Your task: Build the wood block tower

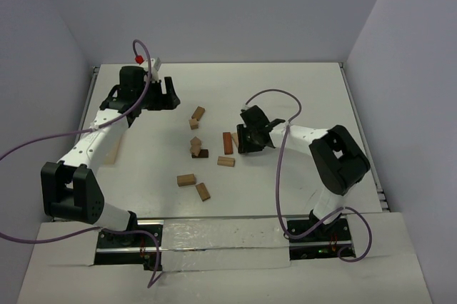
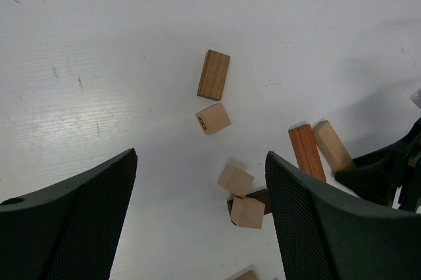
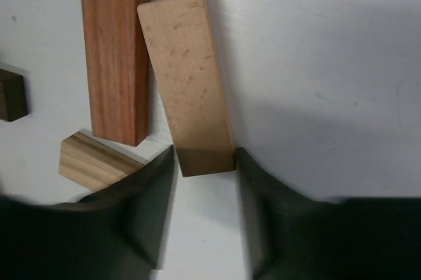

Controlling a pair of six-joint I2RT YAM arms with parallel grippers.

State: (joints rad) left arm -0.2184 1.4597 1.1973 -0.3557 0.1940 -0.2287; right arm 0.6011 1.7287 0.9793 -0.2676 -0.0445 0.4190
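Beside the right pincer's (image 3: 204, 156) tan block (image 3: 186, 83) lies a reddish-brown block (image 3: 115, 56).

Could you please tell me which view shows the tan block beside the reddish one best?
The right wrist view: the tan block shows large and close, one end between the right pincer's fingers. Left wrist shows it small; top, partly hidden by the pincer.

Top camera looked down from behind; both wrist cameras faced downward — the right far nearer — sharing one reddish-brown block (image 3: 115, 56).
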